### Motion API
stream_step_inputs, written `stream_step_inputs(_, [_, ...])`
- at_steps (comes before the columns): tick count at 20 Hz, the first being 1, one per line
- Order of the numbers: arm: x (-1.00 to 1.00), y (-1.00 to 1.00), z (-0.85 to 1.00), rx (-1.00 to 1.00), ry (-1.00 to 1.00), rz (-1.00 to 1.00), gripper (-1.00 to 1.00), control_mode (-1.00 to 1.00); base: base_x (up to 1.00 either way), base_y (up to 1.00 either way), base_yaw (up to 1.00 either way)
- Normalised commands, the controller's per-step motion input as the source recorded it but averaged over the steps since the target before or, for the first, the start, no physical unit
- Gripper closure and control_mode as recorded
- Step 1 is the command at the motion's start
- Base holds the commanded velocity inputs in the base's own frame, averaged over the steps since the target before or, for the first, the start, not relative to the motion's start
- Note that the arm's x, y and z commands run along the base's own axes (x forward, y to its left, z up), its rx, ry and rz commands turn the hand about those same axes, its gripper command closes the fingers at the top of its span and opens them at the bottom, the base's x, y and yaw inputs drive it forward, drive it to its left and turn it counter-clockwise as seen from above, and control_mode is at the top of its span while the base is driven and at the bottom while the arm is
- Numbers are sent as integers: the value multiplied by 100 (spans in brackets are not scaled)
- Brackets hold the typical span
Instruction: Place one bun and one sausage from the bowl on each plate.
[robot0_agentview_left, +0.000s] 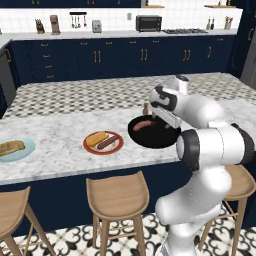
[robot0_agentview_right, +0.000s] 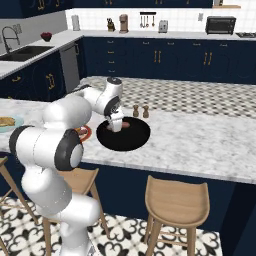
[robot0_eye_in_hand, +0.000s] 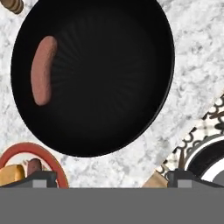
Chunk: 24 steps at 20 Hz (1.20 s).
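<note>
Navy cabinets (robot0_agentview_left: 120, 60), marble island (robot0_agentview_left: 65, 145) (wooden stools (robot0_agentview_left: 117, 197) below), patterned floor (robot0_agentview_left: 125, 242).

The bowl (robot0_eye_in_hand: 144, 52) is wide and open from above, and only one sausage (robot0_eye_in_hand: 43, 70) lies near its rim, so most of its black floor is free. Just behind the bowl stand two small shakers (robot0_agentview_right: 140, 111), which block a low approach from the far side. The red-rimmed plate (robot0_agentview_left: 116, 148) lies just beside the bowl, apart from it, with bare marble counter (robot0_agentview_left: 60, 145) between this plate and the blue plate (robot0_agentview_left: 28, 148).
</note>
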Motion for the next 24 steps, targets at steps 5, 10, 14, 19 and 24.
stream_step_inputs(5, [100,1,-58,6,0,0,-100,-100,0,0,0])
stream_step_inputs(10, [100,1,-41,5,0,0,-100,-100,0,0,0])
stream_step_inputs(14, [100,3,-43,3,0,0,-100,-100,0,0,0])
stream_step_inputs(19, [86,15,-48,1,4,0,-100,-100,0,0,0])
stream_step_inputs(24, [55,33,-48,0,5,0,-100,-100,0,0,0])
